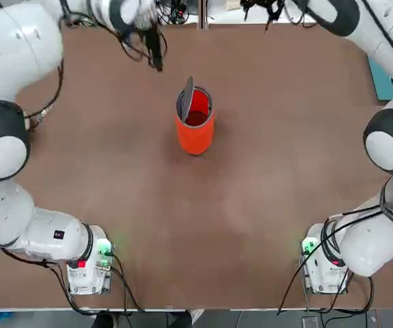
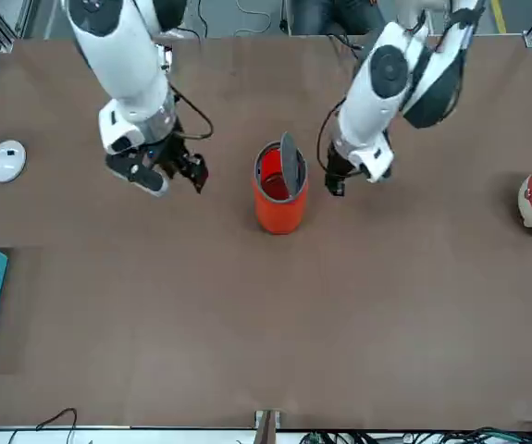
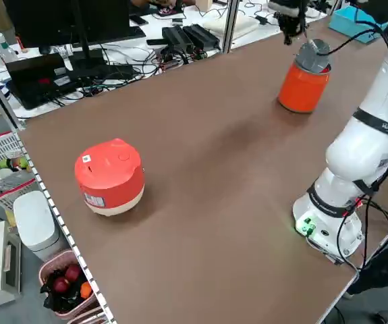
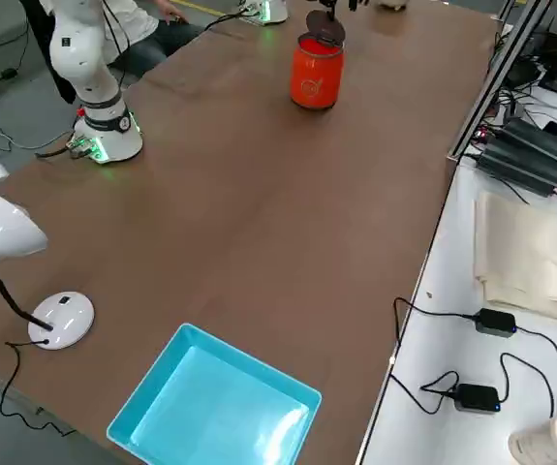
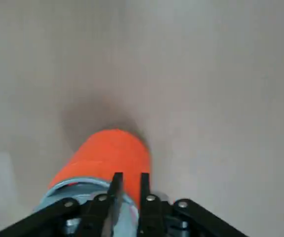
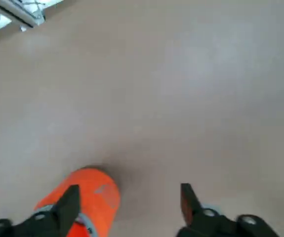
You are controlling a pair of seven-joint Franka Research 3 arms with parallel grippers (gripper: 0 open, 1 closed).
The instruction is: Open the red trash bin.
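The bin (image 1: 195, 123) is standing mid-table (image 1: 251, 205), its lid (image 1: 186, 99) tilting on edge. The left gripper (image 2: 332, 181) is hovering just beside it with fingers nearly pinched together, empty; the right gripper (image 2: 191, 171) is hanging farther off, spread wide. A cooker (image 3: 110, 177), lamp (image 4: 26, 281) and cyan tray (image 4: 215, 407) are sitting toward the edges.

The red trash bin (image 1: 195, 130) is orange-red with a grey lid (image 1: 187, 96) and stands on a plain brown table (image 1: 251, 205). Both arms are white with black pincers; a cyan box (image 4: 215, 407) and a red-and-white rounded object (image 3: 110, 177) also show.
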